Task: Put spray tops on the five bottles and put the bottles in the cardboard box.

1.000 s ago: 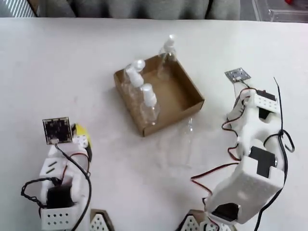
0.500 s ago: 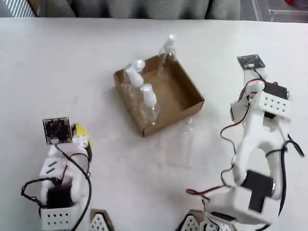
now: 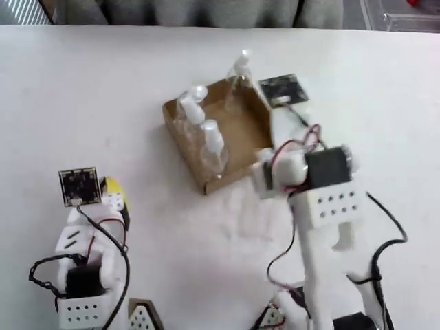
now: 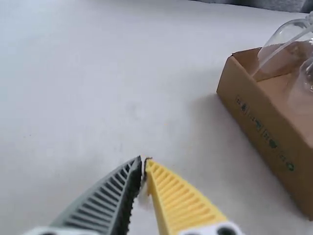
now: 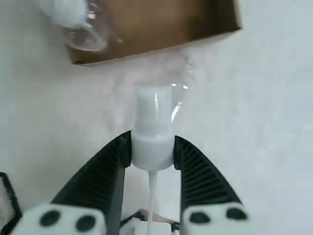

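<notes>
Over the last second the right arm had swung in from well off to the side of the cardboard box (image 3: 220,180) and now hung over the table (image 3: 103,82) just beside the box's near wall. It covered the loose bottle that had lain there in the open. The left arm had not moved and remained well apart from the box.

The box was shallow, square and open-topped, of plain brown card with thin walls (image 4: 264,122). The table was a matte, pale surface.

The right gripper (image 5: 152,141) had black, ribbed fingers clamped on the round collar of a white plastic spray top (image 5: 152,120). A thin dip tube hung from the spray top. Beyond it lay the loose bottle (image 5: 182,90), clear and faint against the table, between the spray top and the box's outer wall (image 5: 146,29).

The left gripper (image 4: 143,166) had one grey and one yellow finger, both ridged, with their tips together on nothing.

Inside the box stood clear bottles with white tops: one at the far corner (image 3: 238,79) and three along a side wall (image 3: 191,106) (image 3: 213,144).
</notes>
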Action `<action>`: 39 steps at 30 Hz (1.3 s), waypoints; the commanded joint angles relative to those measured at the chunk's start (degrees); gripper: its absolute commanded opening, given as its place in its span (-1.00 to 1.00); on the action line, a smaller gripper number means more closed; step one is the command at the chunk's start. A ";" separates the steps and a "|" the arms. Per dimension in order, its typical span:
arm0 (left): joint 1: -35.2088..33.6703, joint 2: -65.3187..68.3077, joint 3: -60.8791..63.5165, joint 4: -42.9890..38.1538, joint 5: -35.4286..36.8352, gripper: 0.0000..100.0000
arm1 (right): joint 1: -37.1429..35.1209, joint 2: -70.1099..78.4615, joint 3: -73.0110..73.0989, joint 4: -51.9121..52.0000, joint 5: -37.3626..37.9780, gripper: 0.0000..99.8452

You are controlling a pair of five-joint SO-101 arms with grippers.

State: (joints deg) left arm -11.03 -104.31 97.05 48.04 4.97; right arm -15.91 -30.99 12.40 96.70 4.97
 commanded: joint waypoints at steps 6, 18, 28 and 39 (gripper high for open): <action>-7.08 -0.40 -2.20 -0.26 6.59 -0.95 | -32.48 -0.66 1.41 -3.91 -18.81 -0.97; -9.36 -0.40 -2.29 -1.41 7.12 -0.95 | -37.23 15.60 14.68 -28.09 -19.25 -0.53; -7.60 -0.40 -2.11 -1.14 7.12 -0.95 | -35.03 7.78 7.47 -14.81 -19.25 -0.41; -1.36 -0.40 -7.56 9.32 12.40 -0.95 | -11.30 -5.14 8.88 -2.33 -3.25 -0.97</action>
State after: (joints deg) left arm -14.11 -104.31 93.54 56.92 14.11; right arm -37.54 -32.48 21.27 93.36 -9.01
